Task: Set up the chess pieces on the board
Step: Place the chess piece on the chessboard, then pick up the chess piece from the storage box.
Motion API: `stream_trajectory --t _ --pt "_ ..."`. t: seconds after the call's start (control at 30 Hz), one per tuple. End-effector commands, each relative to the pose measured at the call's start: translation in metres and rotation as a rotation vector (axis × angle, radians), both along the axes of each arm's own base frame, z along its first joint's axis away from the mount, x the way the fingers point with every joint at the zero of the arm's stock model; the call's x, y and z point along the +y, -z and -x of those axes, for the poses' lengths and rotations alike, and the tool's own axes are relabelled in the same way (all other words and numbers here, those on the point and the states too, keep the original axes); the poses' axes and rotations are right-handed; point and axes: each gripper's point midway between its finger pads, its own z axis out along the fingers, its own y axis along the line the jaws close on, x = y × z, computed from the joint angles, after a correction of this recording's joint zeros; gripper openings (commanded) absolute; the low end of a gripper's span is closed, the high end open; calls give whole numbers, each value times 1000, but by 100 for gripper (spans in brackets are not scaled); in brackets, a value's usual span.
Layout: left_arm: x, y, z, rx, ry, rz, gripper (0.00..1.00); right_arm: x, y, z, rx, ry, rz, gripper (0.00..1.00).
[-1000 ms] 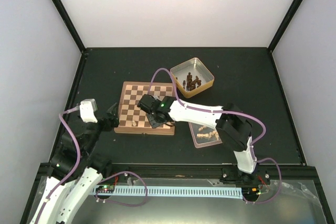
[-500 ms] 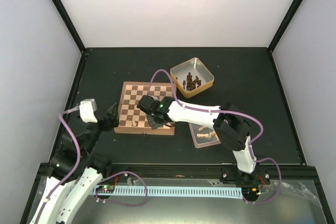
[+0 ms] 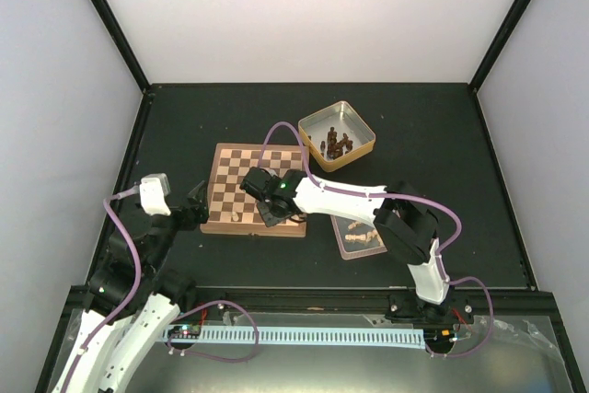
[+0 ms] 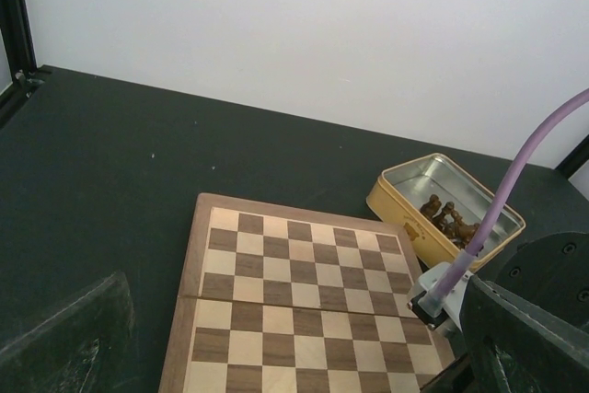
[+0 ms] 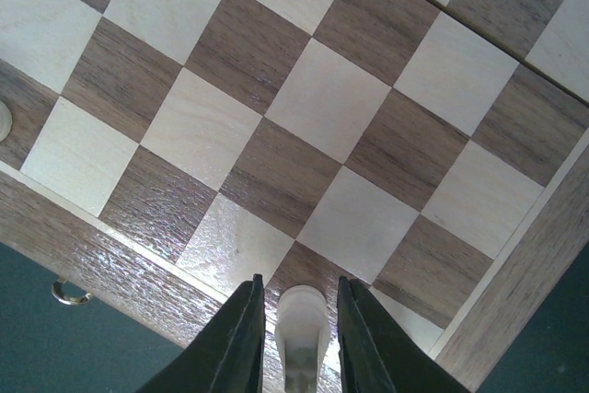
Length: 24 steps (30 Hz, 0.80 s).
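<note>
The board lies left of centre on the dark table. My right gripper hovers over its near-right corner. In the right wrist view the right gripper is open a little, its jaws on either side of a pale cream chess piece standing on a dark square, with a narrow gap on each side. A second pale piece stands on the near row and shows at the frame edge. My left gripper stands open and empty just off the board's left edge, with both fingers in its own view.
A yellow tin holding dark brown pieces sits behind the board's far-right corner. A flat tin with several pale pieces lies right of the board, under the right arm. A small brass latch sticks out of the board's near edge.
The right jaws have parted from the pale piece, which now stands free on the board. The right arm settled slightly; the left arm has hardly moved.
</note>
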Motion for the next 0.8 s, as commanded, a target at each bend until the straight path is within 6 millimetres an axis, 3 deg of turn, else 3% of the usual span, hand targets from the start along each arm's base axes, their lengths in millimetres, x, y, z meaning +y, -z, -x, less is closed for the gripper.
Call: stream_trajectory --t 0.0,0.17,0.27,0.37,0.6,0.77 --pt "0 4 -3 20 -8 -7 99 4 -11 -1 -21 2 -25 24" --pt "-3 5 -4 28 6 -8 99 -1 -51 -12 -90 52 -114 30" --pt "-6 6 -6 38 16 -6 99 -21 -68 -21 -121 115 -160 33" --pt "-8 6 -8 39 24 -4 99 -55 -84 -31 -164 201 -193 34" --pt "-19 4 -13 34 73 -3 99 -169 -67 -43 -193 474 -175 39" --pt "-44 -7 -14 -17 210 5 99 -230 -29 -36 -137 641 -153 41"
